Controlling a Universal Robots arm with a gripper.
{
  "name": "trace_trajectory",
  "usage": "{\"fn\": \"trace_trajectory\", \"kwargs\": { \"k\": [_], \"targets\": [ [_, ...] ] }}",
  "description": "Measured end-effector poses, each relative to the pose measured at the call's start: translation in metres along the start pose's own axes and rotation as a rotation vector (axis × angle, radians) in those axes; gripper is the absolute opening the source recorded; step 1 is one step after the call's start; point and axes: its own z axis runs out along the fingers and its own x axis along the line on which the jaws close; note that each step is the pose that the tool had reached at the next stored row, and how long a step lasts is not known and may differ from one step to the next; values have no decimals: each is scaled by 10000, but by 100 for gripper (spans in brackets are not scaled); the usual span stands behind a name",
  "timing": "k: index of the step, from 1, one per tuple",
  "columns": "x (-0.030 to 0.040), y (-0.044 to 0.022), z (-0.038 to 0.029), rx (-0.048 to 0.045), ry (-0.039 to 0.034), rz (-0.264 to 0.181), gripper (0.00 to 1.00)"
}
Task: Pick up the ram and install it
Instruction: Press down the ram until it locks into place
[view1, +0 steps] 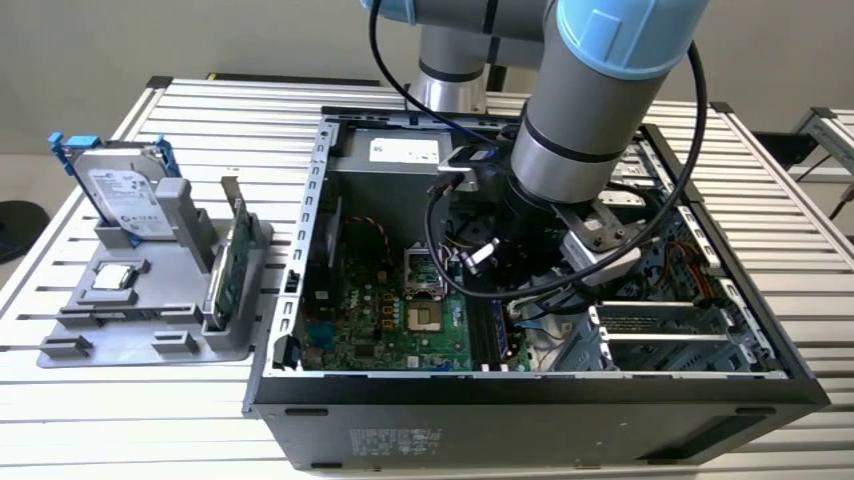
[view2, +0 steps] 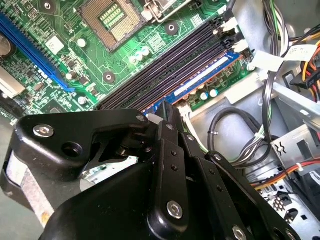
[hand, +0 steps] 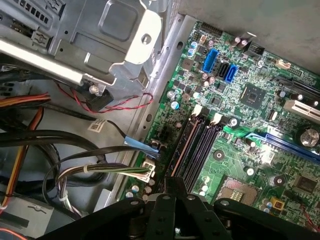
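Note:
The ram (view2: 202, 82), a thin blue stick, stands on edge in the outermost memory slot of the green motherboard (view2: 65, 30), beside the three empty black slots (view2: 170, 65). My gripper (view2: 166, 109) is lowered inside the computer case (view1: 534, 385) and sits shut on the ram's top edge, hiding the near part of it. In the first wrist view the gripper (hand: 175, 181) meets the same slot row (hand: 192, 147). From the exterior view, the gripper (view1: 498, 288) hangs low over the slots to the right of the processor socket (view1: 422, 272).
Cable bundles (view2: 235, 145) and the metal drive cage (hand: 105, 35) crowd the slot side of the case. Outside the case, at the exterior view's left, a grey holder (view1: 147, 310) carries a silver hard drive (view1: 123, 190) and a green circuit card (view1: 234, 265).

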Motion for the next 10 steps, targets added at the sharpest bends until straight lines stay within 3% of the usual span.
{"fn": "trace_trajectory", "kwargs": {
  "k": [10],
  "targets": [
    [0,1,1,11,2,-260,0]
  ]
}}
